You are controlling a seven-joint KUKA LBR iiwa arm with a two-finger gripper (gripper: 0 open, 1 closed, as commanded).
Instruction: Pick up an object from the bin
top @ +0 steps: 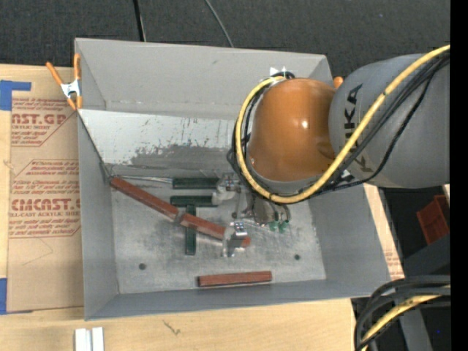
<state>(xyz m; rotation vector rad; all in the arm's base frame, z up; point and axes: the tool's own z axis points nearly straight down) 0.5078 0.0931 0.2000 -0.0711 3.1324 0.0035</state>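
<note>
My gripper (235,238) is low over the bin floor, right of centre, under the arm's orange cover. It stands at the right end of a long red-brown stick (157,205) that runs diagonally from the upper left. A small red piece (246,242) lies just to the gripper's right. A dark green bar (190,234) lies upright under the stick, a little to the left. I cannot see whether anything is between the gripper's tips.
Two more dark green bars (194,183) (191,200) lie flat near the back of the floor. A short red-brown bar (234,278) rests along the front wall. A small green thing (280,227) sits right of the gripper.
</note>
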